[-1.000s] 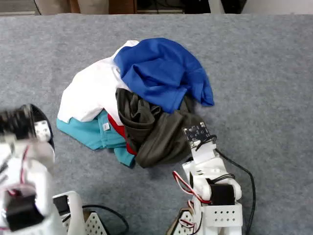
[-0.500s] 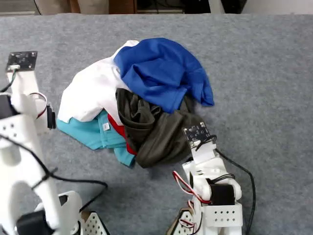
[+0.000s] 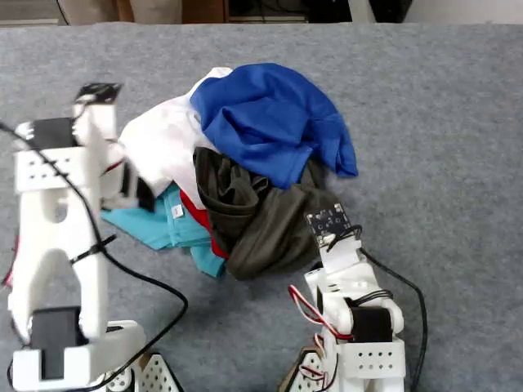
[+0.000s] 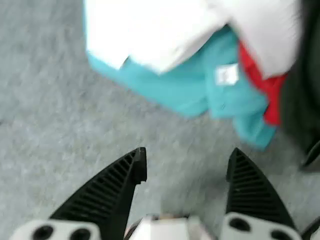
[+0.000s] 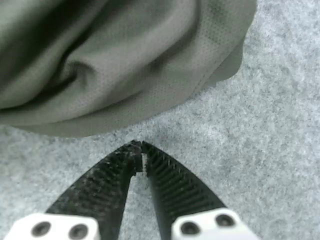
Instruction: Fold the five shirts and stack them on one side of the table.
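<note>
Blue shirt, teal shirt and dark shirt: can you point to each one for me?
blue shirt [image 3: 265,114]: high view, on its crumpled middle, atop the pile.
teal shirt [image 4: 180,89]: left wrist view, on its flat middle.
dark shirt [image 5: 115,60]: right wrist view, on a smooth fold near its edge.

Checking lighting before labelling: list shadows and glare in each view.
High view: even light, no glare, soft shadow under the near edge of the shirt pile. Left wrist view: white shirt very bright. Right wrist view: shadows in folds of the olive shirt and along its edge on the mat.
</note>
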{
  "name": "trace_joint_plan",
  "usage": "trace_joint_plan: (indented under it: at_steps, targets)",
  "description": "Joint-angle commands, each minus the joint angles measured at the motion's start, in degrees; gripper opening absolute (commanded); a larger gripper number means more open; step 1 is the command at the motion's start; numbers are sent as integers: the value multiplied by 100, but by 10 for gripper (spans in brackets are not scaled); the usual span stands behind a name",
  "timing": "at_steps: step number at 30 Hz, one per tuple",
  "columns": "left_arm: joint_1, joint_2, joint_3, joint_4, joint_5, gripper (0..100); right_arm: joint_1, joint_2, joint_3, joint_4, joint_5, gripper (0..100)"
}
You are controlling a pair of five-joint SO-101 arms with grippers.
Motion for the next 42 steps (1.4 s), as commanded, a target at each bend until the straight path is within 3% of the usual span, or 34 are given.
trace_joint_plan:
  at_steps: [1, 7, 12, 25, 33, 38, 42]
  targets:
    - [193, 391, -316, -888, 633, 264, 48, -462, -40, 35, 35, 5]
    - [18, 1059, -308, -2198, 1134, 178, 48, -462, -40, 35, 35, 5]
    - [-202, 1490, -299, -3042, 1152, 16, 48, -462, -40, 35, 35, 5]
    - [-721, 1771, -651, -2945, 1169, 22, 48, -462, -40, 35, 35, 5]
    - [-1196, 2721, -624, -2523, 2514, 274, -268, -470, -40, 44, 26, 5]
    - [-1178, 3301, -598, -2787, 2558, 272, -822, -470, -40, 53, 9, 5]
    - [-1152, 3749, -607, -3174, 2576, 179, -1323, -470, -48, -246, 53, 5]
